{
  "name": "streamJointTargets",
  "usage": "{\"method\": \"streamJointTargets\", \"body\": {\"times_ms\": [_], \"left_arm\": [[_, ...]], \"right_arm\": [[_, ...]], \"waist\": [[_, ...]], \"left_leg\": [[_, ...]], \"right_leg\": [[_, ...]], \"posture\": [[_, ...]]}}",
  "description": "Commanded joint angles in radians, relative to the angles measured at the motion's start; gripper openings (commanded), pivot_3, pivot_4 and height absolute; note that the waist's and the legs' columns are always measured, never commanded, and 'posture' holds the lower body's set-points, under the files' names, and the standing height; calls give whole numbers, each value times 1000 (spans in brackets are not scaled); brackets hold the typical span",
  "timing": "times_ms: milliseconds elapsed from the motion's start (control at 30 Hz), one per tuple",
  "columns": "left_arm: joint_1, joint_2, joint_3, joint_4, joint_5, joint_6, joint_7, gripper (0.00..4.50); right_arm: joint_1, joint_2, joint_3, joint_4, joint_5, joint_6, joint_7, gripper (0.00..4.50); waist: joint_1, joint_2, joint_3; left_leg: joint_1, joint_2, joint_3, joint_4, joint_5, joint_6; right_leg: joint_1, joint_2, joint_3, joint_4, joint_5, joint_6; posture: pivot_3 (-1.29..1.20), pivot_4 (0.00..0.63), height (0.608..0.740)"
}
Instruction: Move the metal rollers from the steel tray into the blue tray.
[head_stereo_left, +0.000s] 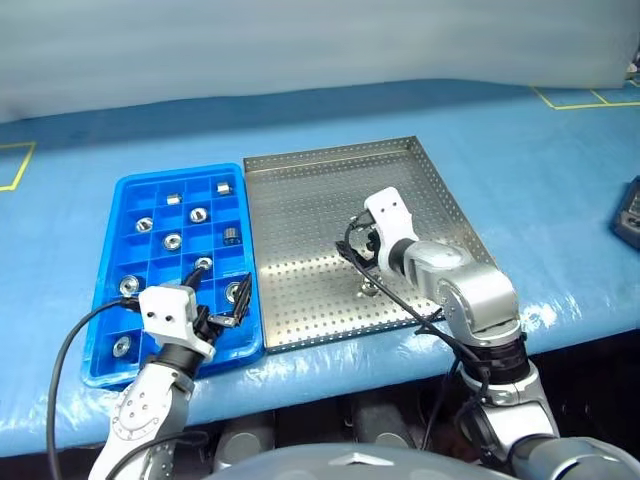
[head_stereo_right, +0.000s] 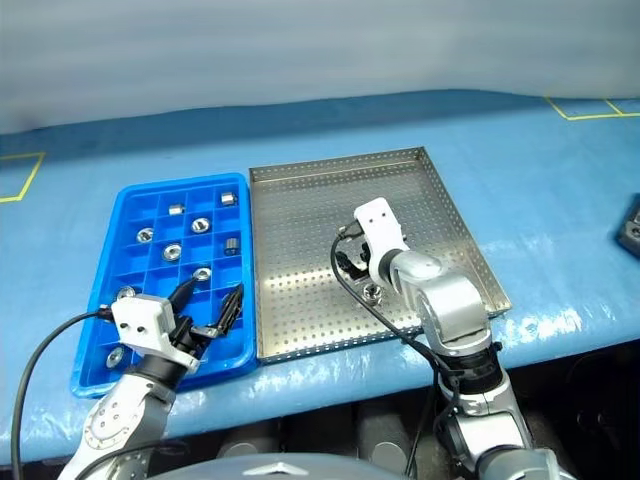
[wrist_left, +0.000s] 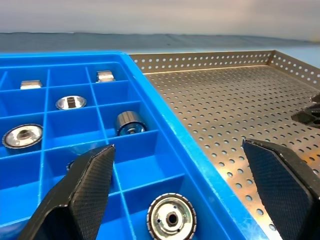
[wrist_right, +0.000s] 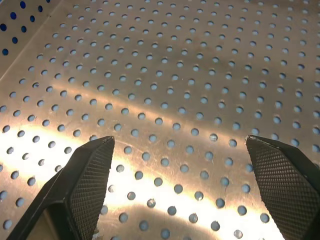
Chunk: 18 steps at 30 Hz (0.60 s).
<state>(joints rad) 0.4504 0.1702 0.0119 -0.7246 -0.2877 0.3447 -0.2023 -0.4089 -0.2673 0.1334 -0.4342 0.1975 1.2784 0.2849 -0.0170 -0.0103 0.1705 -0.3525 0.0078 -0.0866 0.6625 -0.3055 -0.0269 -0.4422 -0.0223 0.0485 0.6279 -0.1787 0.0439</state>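
The blue tray (head_stereo_left: 108, 300) lies on the left and holds several metal rollers (head_stereo_left: 172, 241) in separate compartments. Right beside it is the steel tray (head_stereo_left: 300, 200), with one roller (head_stereo_left: 369, 290) on its perforated floor toward the front. My left gripper (head_stereo_left: 220, 295) stands open over the blue tray's near right corner, and a roller (wrist_left: 171, 218) lies in the compartment below it. My right gripper (head_stereo_left: 362, 255) hangs open above the steel tray's middle, just behind that lone roller. In the right wrist view only bare perforated floor (wrist_right: 175, 100) lies between its fingers.
Both trays rest on a blue-covered table whose front edge runs just below them. A dark device (head_stereo_left: 628, 212) sits at the far right edge. Yellow tape lines (head_stereo_left: 575, 100) mark the cover at the back right and far left.
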Motion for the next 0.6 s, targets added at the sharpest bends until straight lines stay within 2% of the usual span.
{"method": "streamJointTargets", "body": {"times_ms": [33, 367, 467, 600], "left_arm": [[-10, 12, -2, -4, -12, 2, -14, 4464], [-13, 27, 9, -8, -21, 16, -26, 4464], [-11, 31, 10, -13, -22, 18, -24, 4464], [-6, 33, 13, -16, -21, 17, -21, 4464]], "right_arm": [[45, -21, -18, -76, 19, 50, -1, 4433], [148, -40, 17, -119, 49, 105, -13, 4433], [152, -42, 26, -114, 53, 101, -14, 3864], [134, -48, 37, -107, 59, 91, -9, 2580]], "waist": [[-5, 0, 0], [-18, 0, 0], [-19, 0, 0], [-19, 0, 0]], "left_leg": [[0, 0, 0, 0, 0, 0], [1, 0, 1, 0, 0, 0], [2, 0, 1, 1, 0, 0], [4, 0, 1, 0, 0, 0]], "right_leg": [[0, 0, 0, 0, 0, 0], [0, 0, 1, 0, 0, 1], [2, 0, 1, 0, 0, 1], [4, 0, 1, 0, 0, 1]], "posture": [[41, 150, 740], [41, 150, 740], [49, 150, 740], [62, 150, 740]]}}
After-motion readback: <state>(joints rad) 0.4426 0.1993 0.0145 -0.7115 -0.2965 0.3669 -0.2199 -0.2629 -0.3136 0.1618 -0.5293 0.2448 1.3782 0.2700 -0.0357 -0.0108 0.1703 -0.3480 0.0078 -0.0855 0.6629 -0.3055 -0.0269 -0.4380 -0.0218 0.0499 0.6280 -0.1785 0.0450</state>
